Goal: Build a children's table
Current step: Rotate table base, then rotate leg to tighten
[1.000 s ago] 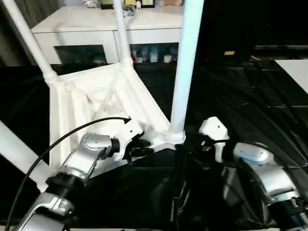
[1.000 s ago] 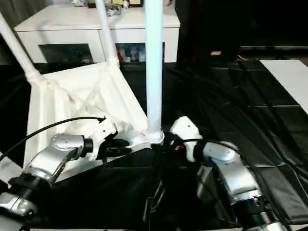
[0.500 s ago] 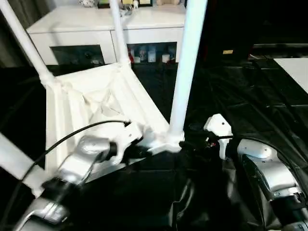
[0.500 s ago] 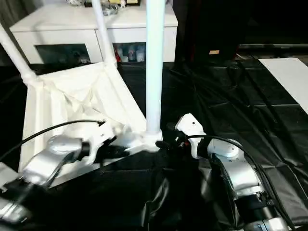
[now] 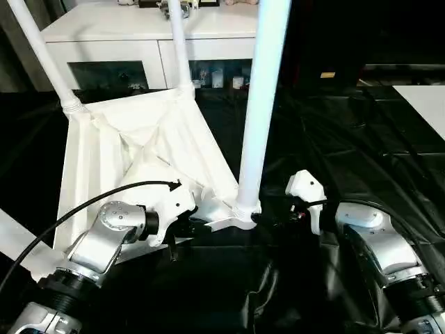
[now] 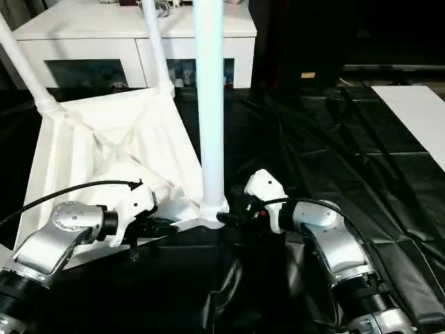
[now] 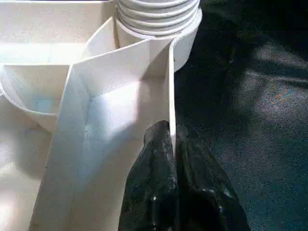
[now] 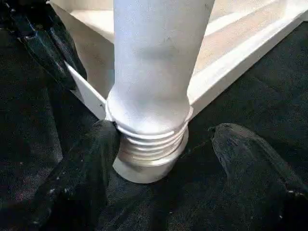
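The children's table lies upside down on black sheeting, its ribbed white tabletop point(image 5: 139, 153) facing up and its legs standing in the corner sockets. My left gripper point(image 5: 201, 224) is shut on the tabletop's thin rim point(image 7: 171, 86) just beside the near corner socket point(image 7: 159, 19). The black fingertips point(image 7: 159, 139) pinch that edge from both sides. My right gripper point(image 8: 163, 168) is open, with one finger point(image 8: 82, 178) against the threaded base of the near leg point(image 5: 257, 104) and the other finger point(image 8: 250, 163) standing apart from it.
Two more legs point(image 5: 42, 56) point(image 5: 179, 42) rise at the far corners, and another leg point(image 5: 14, 236) slants off at the lower left. A white glass-door cabinet point(image 5: 125, 31) stands behind. Crumpled black sheeting point(image 5: 348, 139) covers the floor, with a white panel point(image 5: 424, 97) at the right.
My left gripper's fingers have closed onto the tabletop's rim. The right gripper has stayed open at the near leg's base. The head camera has shifted a little.
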Available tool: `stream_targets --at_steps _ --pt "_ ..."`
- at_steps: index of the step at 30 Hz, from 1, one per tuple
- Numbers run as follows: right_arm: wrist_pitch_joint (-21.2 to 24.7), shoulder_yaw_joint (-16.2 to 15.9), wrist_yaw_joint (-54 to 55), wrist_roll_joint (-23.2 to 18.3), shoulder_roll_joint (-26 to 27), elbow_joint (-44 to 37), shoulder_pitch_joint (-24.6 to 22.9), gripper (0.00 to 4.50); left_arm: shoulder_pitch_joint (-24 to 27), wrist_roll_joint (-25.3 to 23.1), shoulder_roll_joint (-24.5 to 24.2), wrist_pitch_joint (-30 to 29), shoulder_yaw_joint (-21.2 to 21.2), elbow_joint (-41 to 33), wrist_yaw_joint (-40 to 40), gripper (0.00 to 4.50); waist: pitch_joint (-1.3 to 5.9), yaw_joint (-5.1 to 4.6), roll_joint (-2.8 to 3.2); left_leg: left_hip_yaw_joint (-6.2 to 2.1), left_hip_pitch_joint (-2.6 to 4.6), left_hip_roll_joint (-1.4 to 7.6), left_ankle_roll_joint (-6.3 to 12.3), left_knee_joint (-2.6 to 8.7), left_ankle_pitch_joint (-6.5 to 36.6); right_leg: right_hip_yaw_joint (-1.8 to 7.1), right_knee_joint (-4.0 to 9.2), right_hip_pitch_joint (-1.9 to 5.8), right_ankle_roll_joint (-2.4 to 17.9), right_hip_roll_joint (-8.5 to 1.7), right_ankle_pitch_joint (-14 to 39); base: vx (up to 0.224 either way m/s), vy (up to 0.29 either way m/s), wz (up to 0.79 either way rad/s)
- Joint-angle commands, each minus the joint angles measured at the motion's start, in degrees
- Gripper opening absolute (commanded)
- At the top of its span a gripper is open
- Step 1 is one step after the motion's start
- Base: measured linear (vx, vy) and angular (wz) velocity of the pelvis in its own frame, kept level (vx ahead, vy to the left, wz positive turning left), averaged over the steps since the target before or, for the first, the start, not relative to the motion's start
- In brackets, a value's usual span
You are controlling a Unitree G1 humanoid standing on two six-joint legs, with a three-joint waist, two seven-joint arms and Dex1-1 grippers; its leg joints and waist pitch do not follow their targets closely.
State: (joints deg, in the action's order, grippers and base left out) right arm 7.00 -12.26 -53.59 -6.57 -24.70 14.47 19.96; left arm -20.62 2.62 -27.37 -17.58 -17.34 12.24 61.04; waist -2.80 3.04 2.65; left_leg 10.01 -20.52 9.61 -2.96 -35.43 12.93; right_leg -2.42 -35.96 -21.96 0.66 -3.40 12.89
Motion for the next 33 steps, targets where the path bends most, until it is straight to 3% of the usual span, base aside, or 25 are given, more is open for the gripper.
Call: stream_targets --at_steps 1,6,7,11,16,22,33 --pt "-1.2 -0.7 1.1 0.3 1.7 2.5 2.0 3.5 1.4 0.4 0.7 -0.9 -3.6 0.2 2.9 0.05 2.88 0.03 -0.33 -1.42 0.02 3.66 3.97 4.93 7.4 2.95 4.4 2.37 15.3 -5.06 5.4 0.0 0.0 0.0" --pt "-1.8 -0.4 1.8 0.0 3.8 4.3 2.6 3.5 1.2 0.6 1.7 -1.2 -3.6 0.7 2.7 0.05 2.98 -0.23 -0.14 -1.46 0.14 3.73 3.32 5.0 7.7 2.95 4.25 2.34 16.3 -5.02 3.8 0.0 0.0 0.0" --pt "-2.0 -0.5 2.0 0.2 4.1 4.5 2.7 3.5 1.1 0.4 1.7 -1.2 -3.8 0.8 2.7 0.05 3.09 -0.07 0.15 -1.4 0.37 3.75 3.36 4.9 7.4 2.92 4.2 2.24 16.4 -4.92 2.6 0.0 0.0 0.0" --pt "-3.4 -0.5 2.8 0.6 5.7 6.1 3.6 3.5 0.6 0.4 1.6 -1.5 -3.8 0.9 3.0 0.05 3.12 0.14 0.32 -1.4 0.19 3.76 3.62 4.84 6.7 2.89 3.94 2.34 16.8 -5.06 0.4 0.0 0.0 0.0" --pt "-3.7 -0.1 3.3 1.3 6.2 8.5 4.7 3.5 0.5 0.0 1.5 -1.4 -3.7 1.0 3.1 0.05 3.11 0.21 0.09 -1.42 0.13 3.73 3.32 4.91 6.9 2.93 3.89 2.52 16.6 -5.07 0.6 0.0 0.0 0.0" --pt "-3.9 -0.1 2.2 0.9 6.1 9.2 5.0 2.81 0.9 0.1 1.2 -1.4 -3.6 0.9 2.9 0.0 3.05 0.22 -0.01 -1.42 0.13 3.75 3.39 4.96 7.1 2.95 4.02 2.48 16.2 -5.1 2.1 0.0 0.0 0.0" --pt "-2.9 0.1 4.6 1.7 6.8 11.3 4.6 2.7 1.5 0.6 1.2 -2.2 -2.5 0.6 1.9 0.0 3.03 0.21 -0.12 -1.36 0.08 3.7 3.73 4.93 6.8 2.97 4.07 2.46 16.3 -5.16 2.5 0.0 0.0 0.0"
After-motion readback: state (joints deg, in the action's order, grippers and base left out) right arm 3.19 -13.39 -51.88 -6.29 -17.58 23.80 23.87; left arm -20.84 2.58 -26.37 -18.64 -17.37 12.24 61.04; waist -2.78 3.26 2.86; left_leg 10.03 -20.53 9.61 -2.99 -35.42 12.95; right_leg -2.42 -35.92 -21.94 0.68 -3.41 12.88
